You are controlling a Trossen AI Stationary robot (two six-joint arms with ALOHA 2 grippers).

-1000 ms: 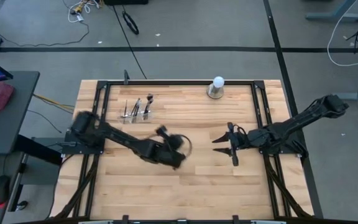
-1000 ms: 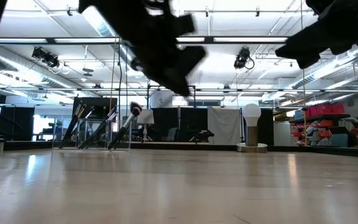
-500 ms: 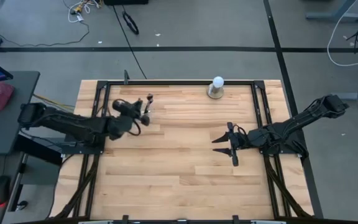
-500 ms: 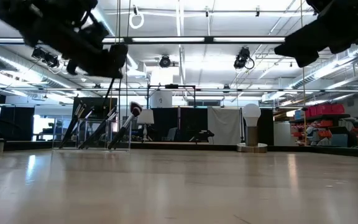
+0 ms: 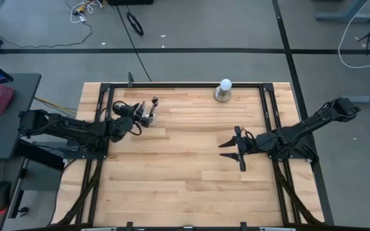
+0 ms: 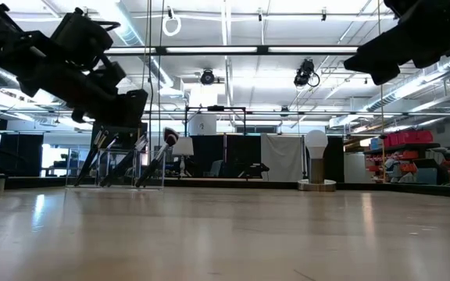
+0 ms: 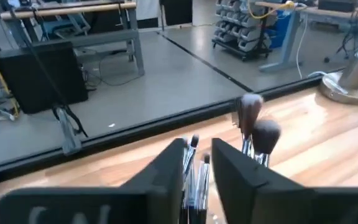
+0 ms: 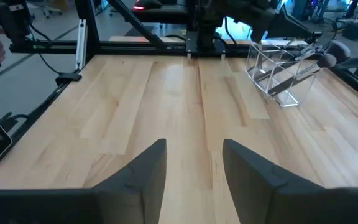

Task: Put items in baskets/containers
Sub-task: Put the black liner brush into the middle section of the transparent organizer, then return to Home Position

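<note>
Left gripper [image 5: 135, 120] hovering over clear holder [image 8: 277, 74], fingers opening near brushes [image 7: 194, 180]. Right gripper [image 5: 229, 149] waiting mid-table, fingers spread.

I see grey concrete floor [image 5: 204, 32] crossed by black cables [image 5: 133, 25], with ceiling lights [image 6: 209, 51] glowing over blue shelving [image 7: 253, 31].

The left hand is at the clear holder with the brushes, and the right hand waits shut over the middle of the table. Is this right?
One thing is wrong: the right hand is open, not shut; the right wrist view shows a wide gap between its fingers. The left hand is indeed at the holder with the brushes.
</note>
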